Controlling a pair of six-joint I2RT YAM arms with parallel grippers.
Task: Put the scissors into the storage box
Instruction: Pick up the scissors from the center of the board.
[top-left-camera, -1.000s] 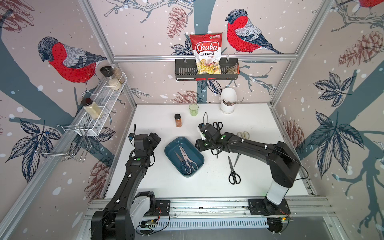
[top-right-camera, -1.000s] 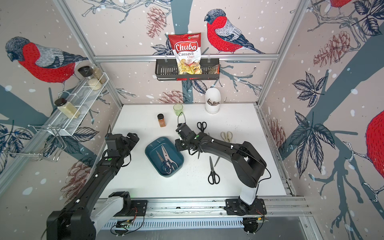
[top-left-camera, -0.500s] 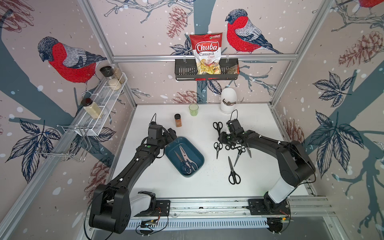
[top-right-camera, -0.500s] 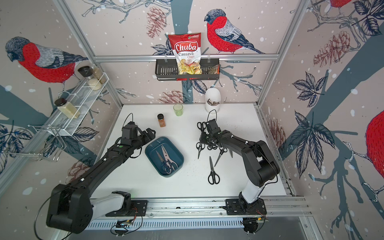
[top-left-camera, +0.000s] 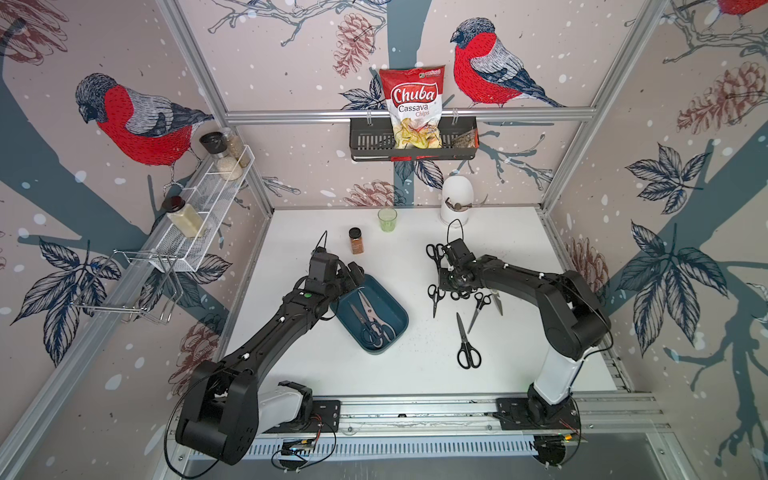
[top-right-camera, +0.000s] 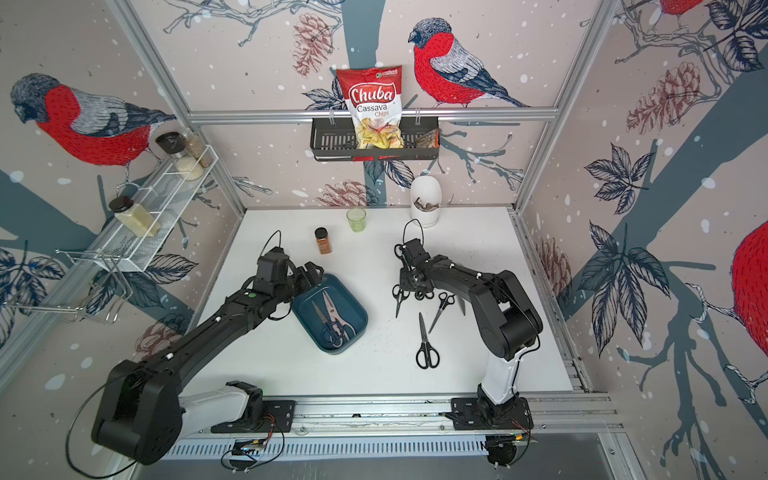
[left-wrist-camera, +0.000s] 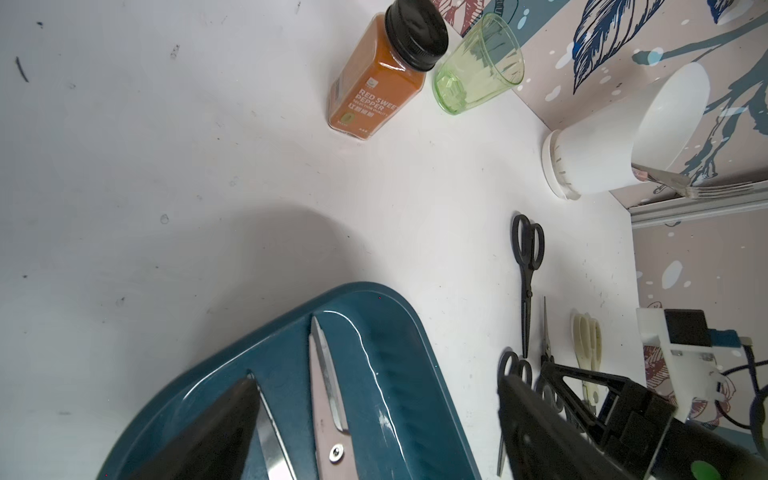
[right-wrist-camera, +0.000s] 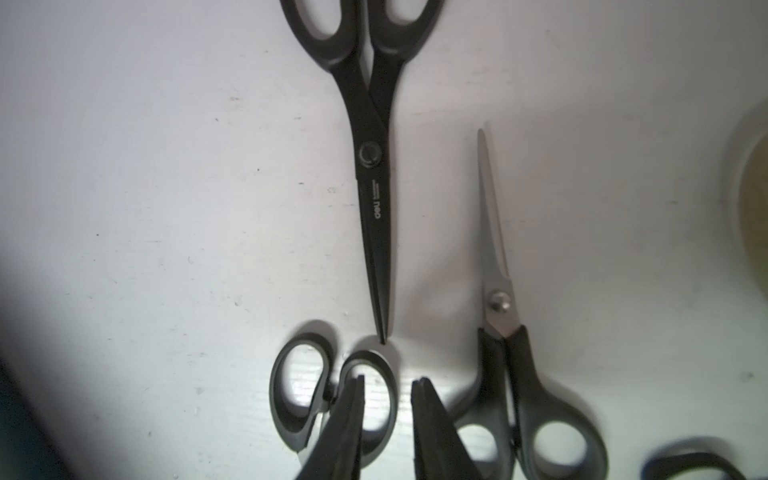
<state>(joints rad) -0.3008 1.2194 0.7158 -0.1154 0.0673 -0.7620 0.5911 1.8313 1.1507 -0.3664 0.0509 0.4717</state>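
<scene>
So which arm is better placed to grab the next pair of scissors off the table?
Probably the right. The right gripper is down at the small black-handled scissors, its jaws straddling one handle loop. The left gripper hangs open over the storage box, away from every pair lying on the table.

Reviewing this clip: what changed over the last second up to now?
The right end effector swung from beside the storage box back to the loose scissors and is closing around a small black pair's handle ring. The left end effector reached forward to the box's far corner, jaws open. The box, the two pairs in it and the other scissors stayed put.
</scene>
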